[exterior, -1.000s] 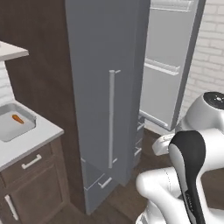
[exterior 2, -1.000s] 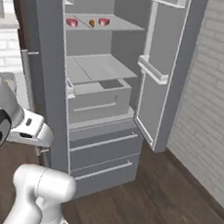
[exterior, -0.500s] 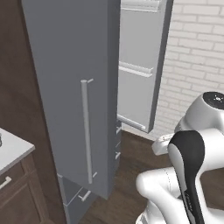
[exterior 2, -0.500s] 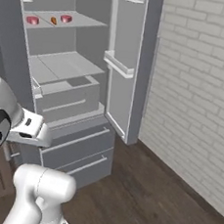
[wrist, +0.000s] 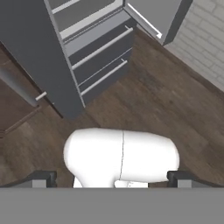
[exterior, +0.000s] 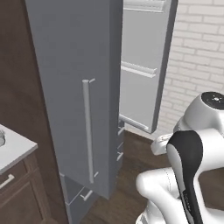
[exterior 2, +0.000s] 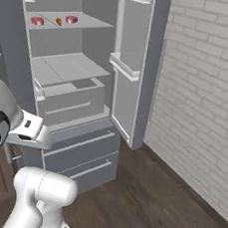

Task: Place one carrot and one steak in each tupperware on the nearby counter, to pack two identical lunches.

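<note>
On an upper shelf of the open fridge lie two red steaks point(exterior 2: 37, 21) point(exterior 2: 71, 19) with a small orange carrot point(exterior 2: 59, 21) between them. A corner of the pale counter point(exterior: 13, 151) shows at the lower left of the left base view, over a dark wood cabinet. The tupperware is almost out of view. My gripper point(wrist: 111, 179) points down at the wood floor in front of the fridge drawers, far below the shelf. It is open, its dark fingertips point(wrist: 41, 179) wide apart with nothing between them.
The fridge's left door point(exterior: 78, 87) with its long bar handle stands open close ahead. The right door point(exterior 2: 129, 62) swings out toward the white brick wall point(exterior 2: 203, 96). Grey drawers point(exterior 2: 79, 149) fill the fridge's lower part. Dark wood floor point(exterior 2: 150, 205) lies to the right.
The whole picture has shifted as the base moved: the counter and its tray slid off toward the left edge of the left base view. The gripper stayed open.
</note>
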